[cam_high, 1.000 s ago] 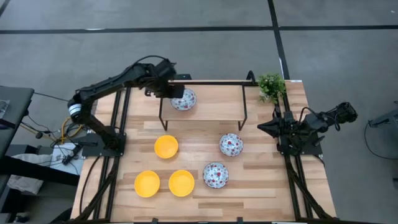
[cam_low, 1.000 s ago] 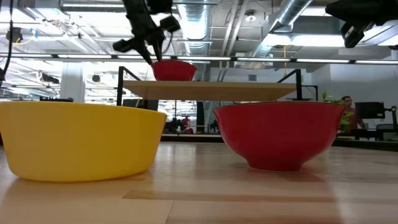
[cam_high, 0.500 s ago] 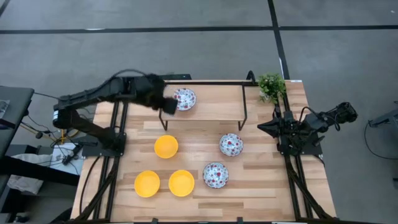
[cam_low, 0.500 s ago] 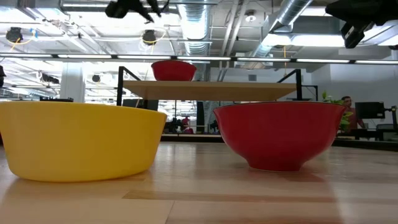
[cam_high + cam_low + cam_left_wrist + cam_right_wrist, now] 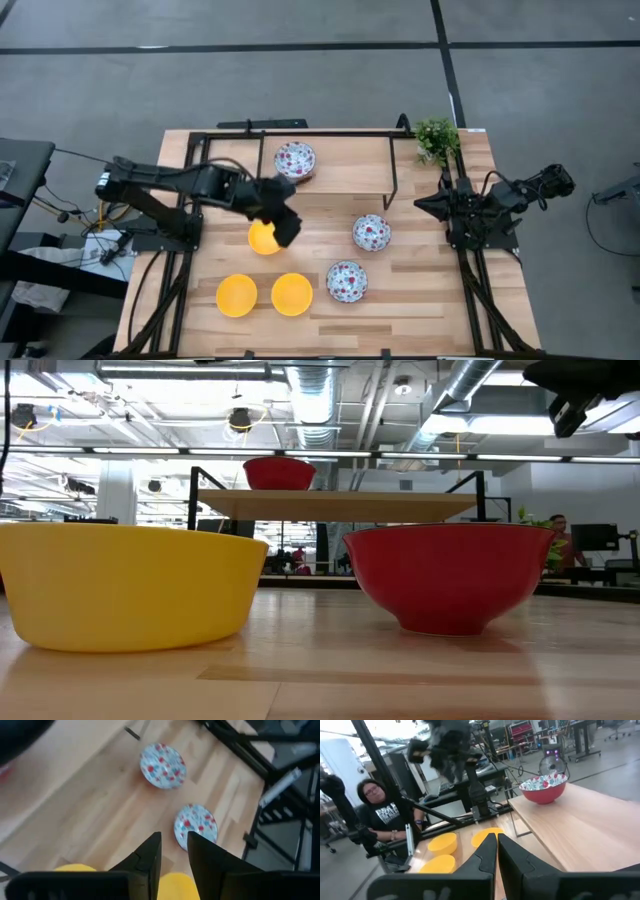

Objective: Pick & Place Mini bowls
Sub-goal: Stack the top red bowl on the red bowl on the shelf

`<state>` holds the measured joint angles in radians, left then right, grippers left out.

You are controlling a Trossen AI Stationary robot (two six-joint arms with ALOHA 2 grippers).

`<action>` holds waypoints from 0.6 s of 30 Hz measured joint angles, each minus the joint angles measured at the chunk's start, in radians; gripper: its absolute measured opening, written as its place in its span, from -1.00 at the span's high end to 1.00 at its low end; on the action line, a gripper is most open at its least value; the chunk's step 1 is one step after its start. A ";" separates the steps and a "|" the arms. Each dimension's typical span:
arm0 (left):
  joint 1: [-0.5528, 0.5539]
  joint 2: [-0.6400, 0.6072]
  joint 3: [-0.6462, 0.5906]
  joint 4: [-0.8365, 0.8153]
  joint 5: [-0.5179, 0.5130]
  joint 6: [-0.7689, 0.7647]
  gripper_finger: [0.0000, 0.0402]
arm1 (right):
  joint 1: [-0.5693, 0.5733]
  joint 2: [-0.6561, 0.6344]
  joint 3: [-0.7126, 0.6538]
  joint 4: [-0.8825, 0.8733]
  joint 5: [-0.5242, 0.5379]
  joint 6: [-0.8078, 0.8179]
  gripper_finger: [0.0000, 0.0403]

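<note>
Overhead, a wooden surface carrying six mini bowls.

Far left, near the front edge, an outer yellow bowl just beside a second yellow bowl, both in full sight. Behind them, a third yellow bowl, partly covered by the dark left arm. Left claw over that bowl's right rim; impossible to tell from above whether touching or clear of it. In the left wrist view, fingers slightly apart with nothing between them. No trace of this claw in the low view.

Centre, a raised shelf holding one floral bowl. From above, only its speckled inside; from table height, only its red outside. On the surface itself, well apart from the shelf, a rear floral bowl and a front floral bowl.

Low view mostly filled by one yellow bowl and one red one, hiding the rest except the one on the shelf.

Right, a small potted plant at the back corner. Right claw parked at the right edge, fingers pressed together on nothing. Right wrist view shows a seated person beyond the far side, and the left arm only as a blur.
</note>
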<state>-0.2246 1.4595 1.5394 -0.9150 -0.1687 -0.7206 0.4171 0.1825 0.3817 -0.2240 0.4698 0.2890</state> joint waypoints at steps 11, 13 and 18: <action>-0.204 -0.088 -0.150 0.099 -0.260 -0.021 0.54 | 0.001 0.000 0.000 0.057 0.001 0.174 0.97; -0.238 -0.127 -0.223 0.172 -0.281 -0.043 0.54 | 0.001 0.000 0.000 0.087 -0.009 0.149 0.97; -0.300 -0.249 -0.404 0.343 -0.353 -0.080 0.54 | 0.002 0.042 0.030 0.113 -0.090 0.104 0.97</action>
<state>-0.5243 1.2100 1.1350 -0.5719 -0.5219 -0.8009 0.4187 0.2246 0.4115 -0.1110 0.3794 0.3933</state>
